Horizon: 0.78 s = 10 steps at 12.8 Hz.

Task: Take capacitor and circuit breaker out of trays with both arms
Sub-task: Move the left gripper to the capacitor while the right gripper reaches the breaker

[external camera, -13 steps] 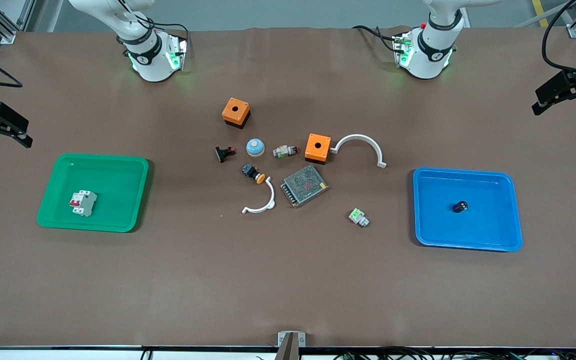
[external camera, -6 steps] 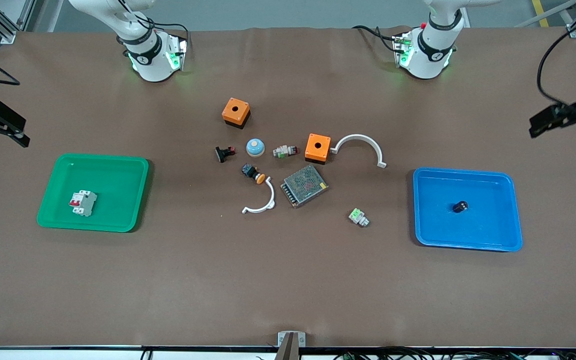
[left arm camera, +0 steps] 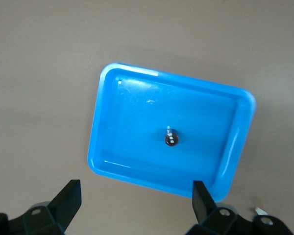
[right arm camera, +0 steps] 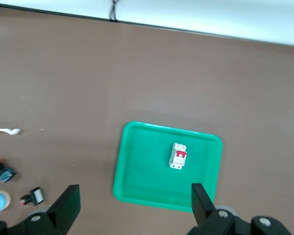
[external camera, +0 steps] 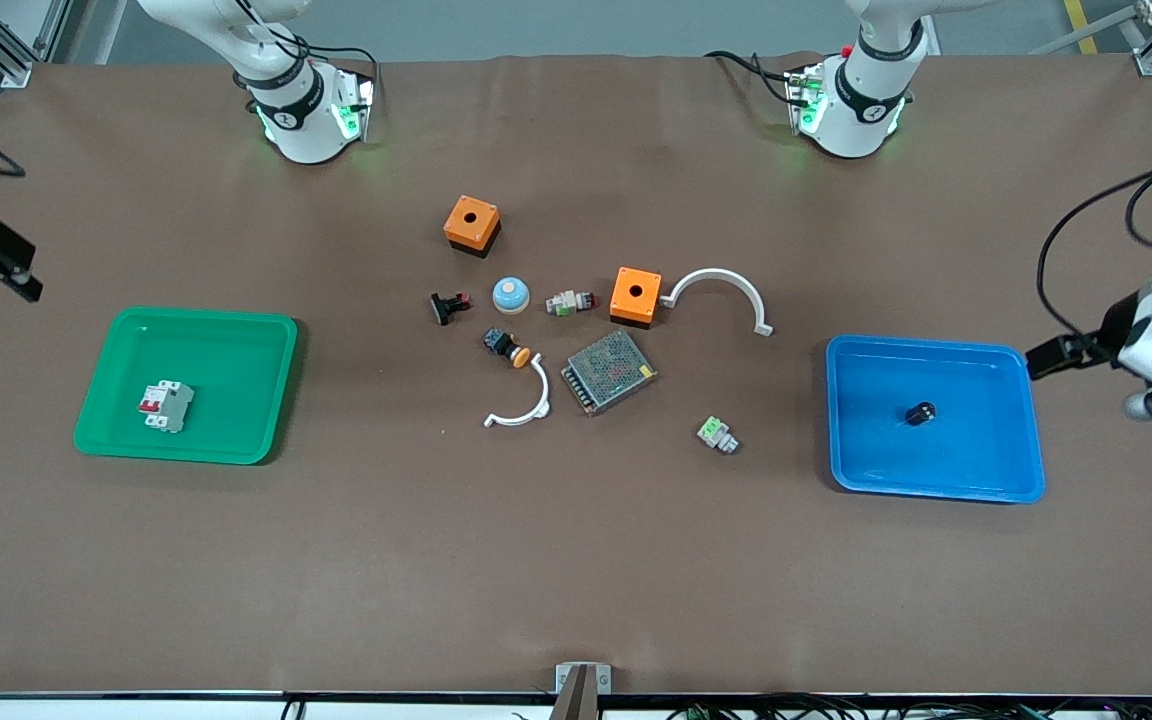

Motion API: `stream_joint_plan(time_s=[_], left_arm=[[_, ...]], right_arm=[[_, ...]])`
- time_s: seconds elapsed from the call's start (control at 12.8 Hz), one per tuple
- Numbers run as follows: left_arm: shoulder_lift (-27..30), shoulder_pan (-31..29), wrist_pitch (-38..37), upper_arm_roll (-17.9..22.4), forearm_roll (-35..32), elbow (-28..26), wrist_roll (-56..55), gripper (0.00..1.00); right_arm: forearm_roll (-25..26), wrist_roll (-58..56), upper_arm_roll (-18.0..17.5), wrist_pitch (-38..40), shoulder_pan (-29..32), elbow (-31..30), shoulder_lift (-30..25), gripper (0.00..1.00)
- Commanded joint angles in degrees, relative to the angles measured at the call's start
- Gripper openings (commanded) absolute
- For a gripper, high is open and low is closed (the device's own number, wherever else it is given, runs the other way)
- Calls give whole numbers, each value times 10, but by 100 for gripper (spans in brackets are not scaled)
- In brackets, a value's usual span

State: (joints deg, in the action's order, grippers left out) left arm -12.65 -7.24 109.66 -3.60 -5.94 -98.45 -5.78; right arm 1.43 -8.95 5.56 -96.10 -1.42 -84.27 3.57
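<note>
Both grippers, left & right, aloft, jaws wide.

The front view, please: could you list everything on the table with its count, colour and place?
Green plastic tray: one, right arm's end.
White-grey breaker with red switch: one, in the green tray.
Blue plastic tray: one, left arm's end.
Small black capacitor: one, in the blue tray.
Orange boxes: two, mid-table.
Blue dome button: one, between the boxes.
Black-and-red clip: one, beside the dome.
White-green-red switch: one, beside the dome.
Black push-button, orange cap: one.
White curved brackets: two.
Metal mesh box: one.
White part, green top: one.
Left hand: open, above the blue tray.
Right hand: open, above the green tray.
</note>
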Motion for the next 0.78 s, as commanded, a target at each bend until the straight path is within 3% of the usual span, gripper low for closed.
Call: stream_joint_plan(time_s=[0.0,0.24,0.71], left_arm=[[-57,-6,37,-4,-12,8,-3,100],[-118,2,70,-4,-9,23,-7,100],[-192,6,110,-8,-4,27,-51,100]], right_arm=[[9,4,-4,-16,54,10,61,100],[-3,1,-5,-22,94,10,103,100],[-16,5,-5,-70,105,0,190,100]])
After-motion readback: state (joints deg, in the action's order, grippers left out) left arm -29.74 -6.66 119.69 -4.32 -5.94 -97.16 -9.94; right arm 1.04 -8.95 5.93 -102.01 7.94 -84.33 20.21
